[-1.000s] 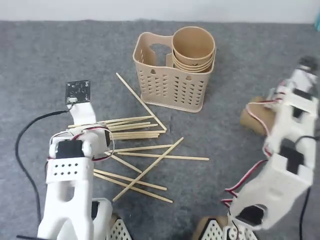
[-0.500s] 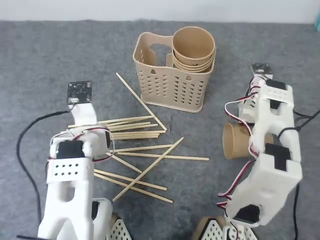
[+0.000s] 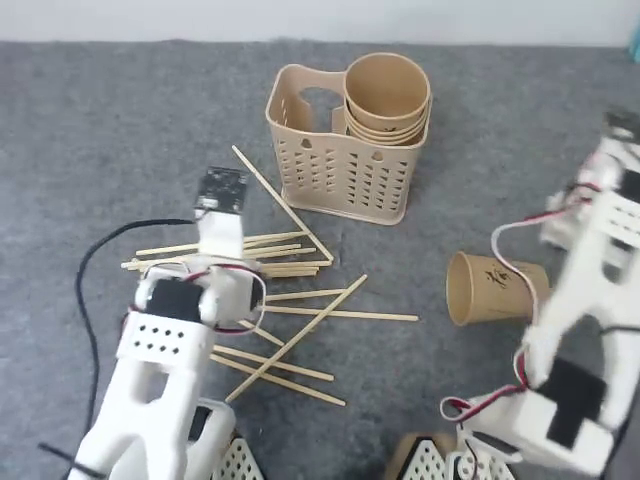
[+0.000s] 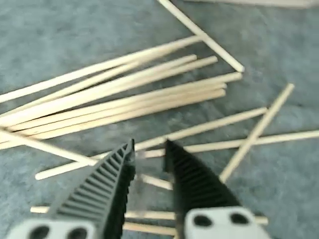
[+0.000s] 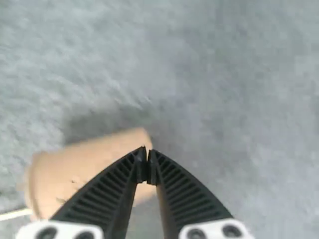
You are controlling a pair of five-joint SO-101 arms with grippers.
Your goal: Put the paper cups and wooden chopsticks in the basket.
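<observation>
We find the left gripper [image 4: 148,145] narrowly spread with nothing in its jaws, just above the scattered wooden chopsticks [image 4: 124,94] on the grey table [image 3: 100,120]. The right gripper [image 5: 147,151] is pressed together, pinching nothing, with its tips over one end of the tipped paper cup [image 5: 79,169]. Open table separates that cup from the basket [image 3: 335,170]. The high view adds the upright basket, with stacked paper cups [image 3: 387,85] in one end compartment.
</observation>
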